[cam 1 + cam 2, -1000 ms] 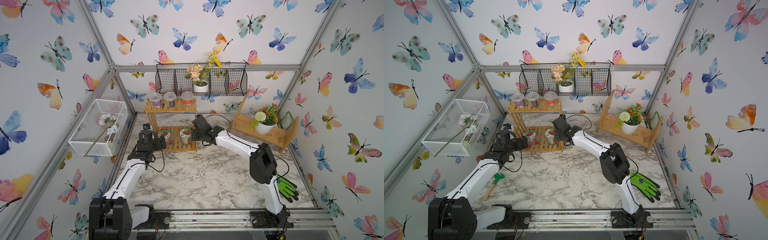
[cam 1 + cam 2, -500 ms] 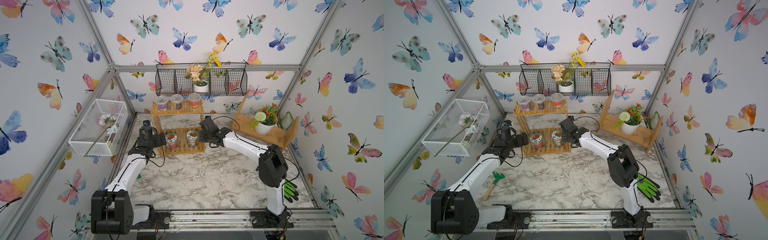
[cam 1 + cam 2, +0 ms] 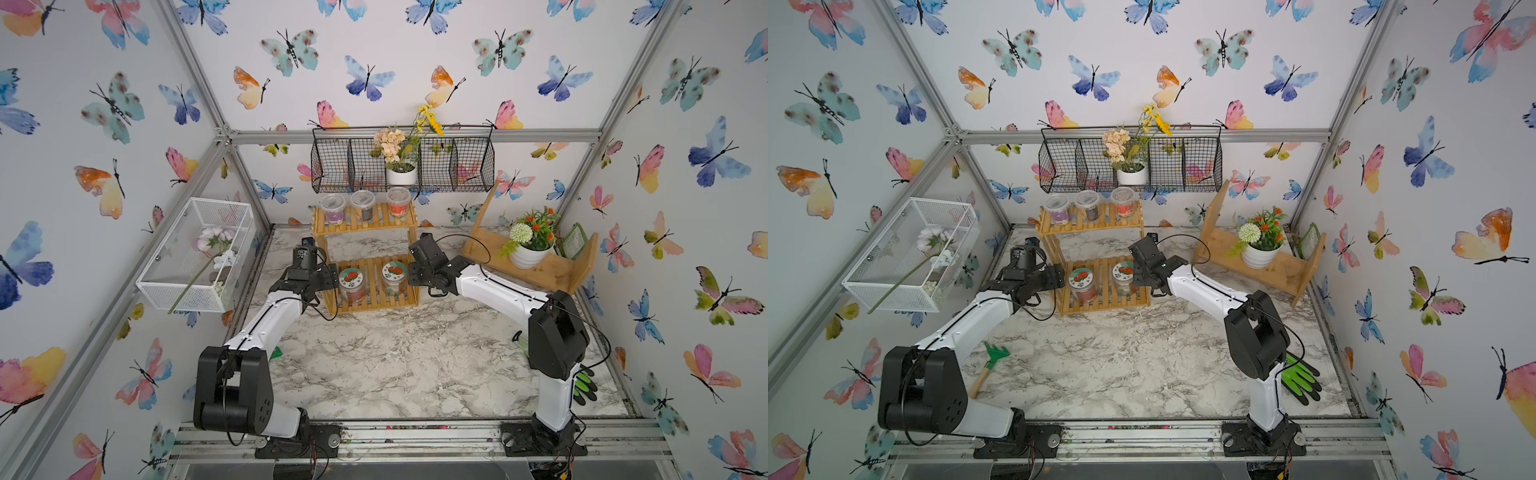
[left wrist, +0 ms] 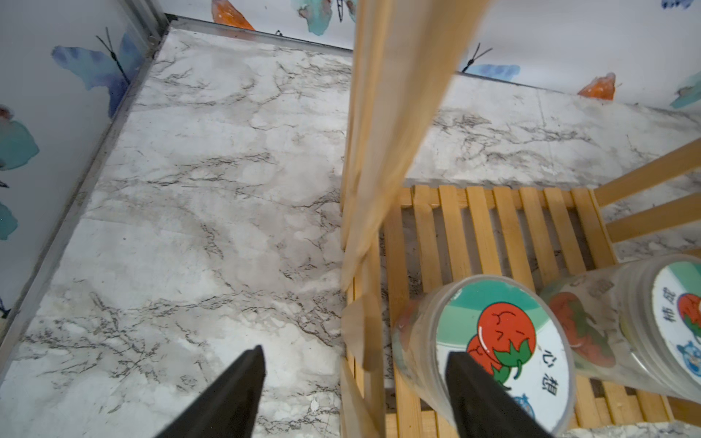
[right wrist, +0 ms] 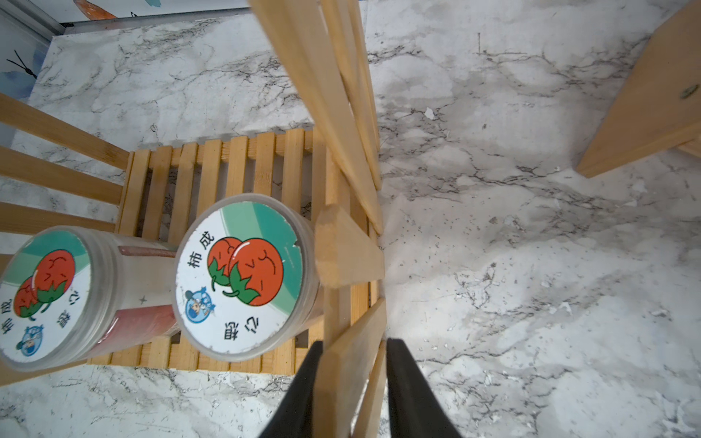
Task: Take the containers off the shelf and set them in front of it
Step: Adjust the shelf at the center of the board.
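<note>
Closest to the robot, a green rubber glove point(image 3: 1302, 380) lies on the white and grey marble surface point(image 3: 395, 365) by the foot of the right arm. A little green toy rake with a wooden handle point(image 3: 992, 359) lies by the left arm. Both arms reach out over the surface to the small two-level shelf of yellow wooden slats point(image 3: 374, 289), one arm at each end of it. The left fingers point(image 4: 235, 394) are spread apart around the slats on the left side of the shelf. One finger is outside and one is inside, right by the lid of a jar, and there is room between the fingers and the wood. The right fingers point(image 5: 301, 398) are pinching a slat on the right side of the shelf, with the wood squeezed between them. On the low level stand two big clear jars with white and green lids that show a red fruit picture. The left jar point(image 3: 352, 284) and the right jar point(image 3: 395, 276) are side by side, a bit apart. On the high level three small clear plastic cups with cloudy lids stand in a row: the cup with purple stuff point(image 3: 333, 208), the cup with dark stuff point(image 3: 362, 204) and the cup with red stuff point(image 3: 399, 202). All five containers are on the shelf. Farther to the right, a plain wooden plank shelf point(image 3: 552, 272) holds a white pot of orange flowers point(image 3: 530, 255). On the back wall hangs a black wire basket point(image 3: 345, 166) with a white pot of yellow flowers point(image 3: 401, 175).
</note>
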### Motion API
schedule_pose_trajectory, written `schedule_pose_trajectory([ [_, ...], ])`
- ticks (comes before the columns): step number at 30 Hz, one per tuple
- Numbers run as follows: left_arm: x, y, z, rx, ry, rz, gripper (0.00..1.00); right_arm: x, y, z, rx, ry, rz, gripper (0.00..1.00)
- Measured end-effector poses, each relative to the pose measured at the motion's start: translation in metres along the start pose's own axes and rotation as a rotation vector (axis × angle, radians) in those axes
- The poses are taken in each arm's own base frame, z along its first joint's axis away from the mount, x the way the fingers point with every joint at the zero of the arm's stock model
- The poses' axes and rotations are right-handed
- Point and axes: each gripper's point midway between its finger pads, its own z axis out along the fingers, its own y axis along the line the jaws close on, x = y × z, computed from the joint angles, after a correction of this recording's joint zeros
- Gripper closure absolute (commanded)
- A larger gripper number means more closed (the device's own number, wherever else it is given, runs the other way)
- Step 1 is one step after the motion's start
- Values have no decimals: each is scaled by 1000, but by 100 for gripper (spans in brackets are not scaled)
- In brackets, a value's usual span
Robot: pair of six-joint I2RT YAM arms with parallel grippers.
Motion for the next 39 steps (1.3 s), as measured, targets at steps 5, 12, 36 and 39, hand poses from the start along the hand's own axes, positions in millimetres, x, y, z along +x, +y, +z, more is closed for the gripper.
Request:
schedule_pose_trajectory([
  [5, 3, -14, 2, 22, 14, 23, 47, 0, -14, -4, 24, -3, 13, 74],
  [12, 9, -33, 2, 55, 25, 55, 55, 3, -40, -12, 69, -5, 31, 76],
  [36, 24, -127, 4, 215, 36, 172, 58, 16, -128, -42, 176, -6, 105, 76],
  [39, 26, -130, 3, 220, 39, 176, 58, 19, -132, -44, 180, -6, 108, 76],
])
